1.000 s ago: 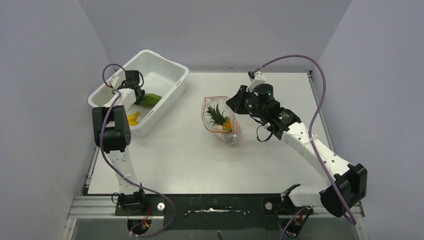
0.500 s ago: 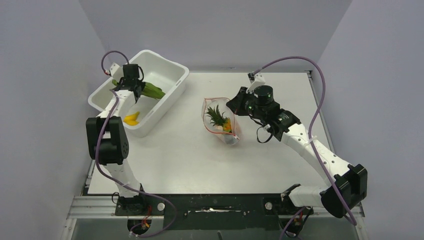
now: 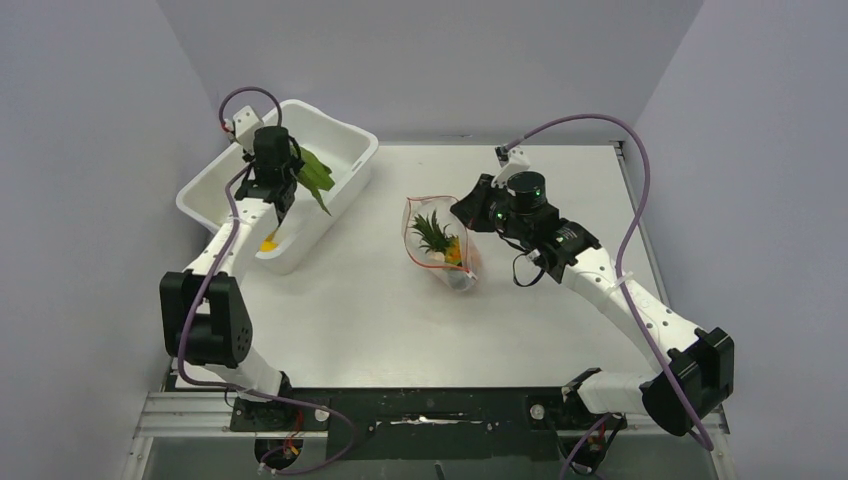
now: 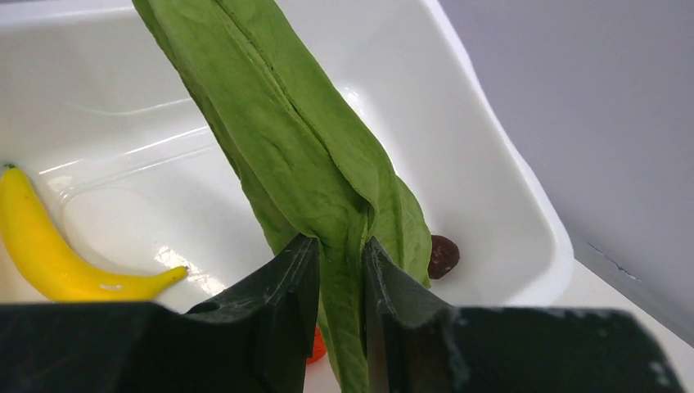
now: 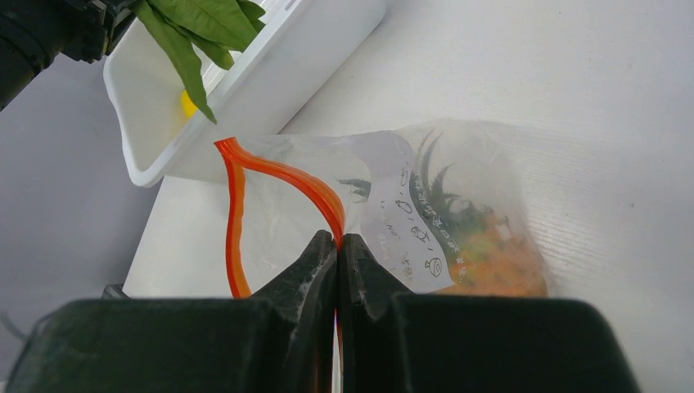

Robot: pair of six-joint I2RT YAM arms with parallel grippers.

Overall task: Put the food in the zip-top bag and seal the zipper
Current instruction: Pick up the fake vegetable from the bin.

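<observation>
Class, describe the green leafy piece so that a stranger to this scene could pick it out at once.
Start at the white tub on the far left. Over it the left gripper pinches a long leafy piece. It is the only green, flat item there; the banana beneath is yellow and lies in the tub.

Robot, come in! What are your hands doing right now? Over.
Left gripper shut on green leaf over white tub. Right gripper shut on zipper, zip-top bag held open, pineapple inside. Nothing in the way.

High rear camera overlooks the table (image 3: 400, 320); close wrist cameras face forward, both showing the tub (image 4: 491, 164).
</observation>
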